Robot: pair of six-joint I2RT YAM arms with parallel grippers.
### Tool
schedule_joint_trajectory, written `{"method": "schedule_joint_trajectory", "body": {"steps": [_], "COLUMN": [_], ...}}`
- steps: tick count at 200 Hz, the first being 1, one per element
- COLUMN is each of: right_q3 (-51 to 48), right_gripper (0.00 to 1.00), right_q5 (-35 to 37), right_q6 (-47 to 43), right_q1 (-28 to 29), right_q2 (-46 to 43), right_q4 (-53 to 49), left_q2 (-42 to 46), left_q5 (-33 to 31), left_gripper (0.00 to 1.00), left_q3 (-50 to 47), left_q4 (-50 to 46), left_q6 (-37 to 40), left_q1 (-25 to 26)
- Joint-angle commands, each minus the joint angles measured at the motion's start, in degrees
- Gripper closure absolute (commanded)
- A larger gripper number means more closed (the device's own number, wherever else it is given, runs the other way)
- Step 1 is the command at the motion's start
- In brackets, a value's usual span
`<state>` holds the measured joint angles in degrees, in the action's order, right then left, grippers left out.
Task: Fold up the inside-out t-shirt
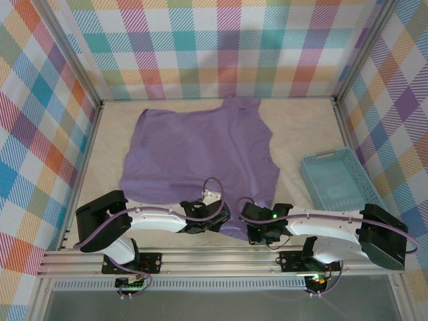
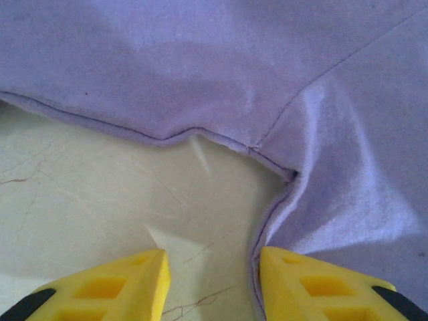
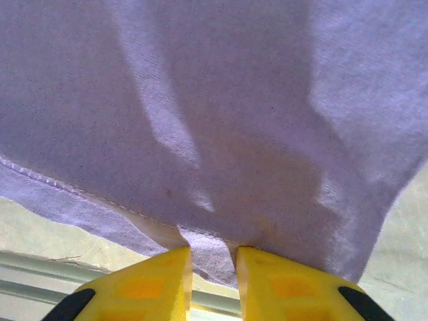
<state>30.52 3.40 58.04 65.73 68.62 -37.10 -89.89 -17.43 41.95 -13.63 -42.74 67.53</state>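
One lavender inside-out t-shirt (image 1: 194, 150) lies spread, wrinkled, seams exposed.

No readable text or label (the t-shirt (image 1: 194, 150) is plain)

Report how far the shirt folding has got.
Done: the shirt lies spread out on the table, with no fold made yet. In hand: the right claw stands part open at the near hem; the left claw stands open at the hem beside a seam, gripping nothing. Left: both grips and all the folding.
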Motion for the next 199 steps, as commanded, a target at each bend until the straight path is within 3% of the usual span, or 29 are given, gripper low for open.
{"method": "schedule_joint_trajectory", "body": {"steps": [1,51,100,115,128,139,154,186,199], "right_q3": [-2.03,-0.79,5.31,6.8,6.57,6.28,9.27,22.05,28.02], "right_gripper": [0.74,0.72,0.66,0.63,0.63,0.63,0.61,0.59,0.59], "right_q5": [0.98,5.58,9.87,10.58,6.58,1.77,1.03,-4.72,-6.78], "right_q6": [5.45,7.72,1.37,-1.29,-6.82,-12.03,-17.78,-27.1,-28.53], "right_q1": [0.43,0.36,0.13,-3.34,-11.61,-18.94,-25.66,-37.88,-39.94], "right_q2": [-0.25,-4.85,-7.7,-8.0,-9.63,-10.88,-8.42,9.02,16.52], "right_q4": [-8.01,-15.35,-16.4,-17.24,-13.7,-8.35,-4.68,3.37,4.95], "left_q2": [-2.81,-2.94,1.46,6.06,10.48,13.25,14.46,9.52,6.43], "left_q5": [-0.01,0.11,0.45,-0.18,-1.26,-0.36,1.39,7.05,11.02], "left_gripper": [0.58,0.58,0.58,0.57,0.54,0.52,0.5,0.47,0.44], "left_q3": [-0.86,-1.71,-1.47,-1.67,-1.78,-1.98,-1.02,4.47,5.75], "left_q4": [-0.79,-1.22,-1.65,-1.81,-5.08,-5.75,-6.77,-8.35,-6.55], "left_q6": [-2.03,-2.42,0.38,1.42,2.17,3.08,4.87,7.88,8.28], "left_q1": [-2.53,-4.25,-4.08,-3.89,-4.87,-7.94,-14.01,-28.88,-34.88]}}
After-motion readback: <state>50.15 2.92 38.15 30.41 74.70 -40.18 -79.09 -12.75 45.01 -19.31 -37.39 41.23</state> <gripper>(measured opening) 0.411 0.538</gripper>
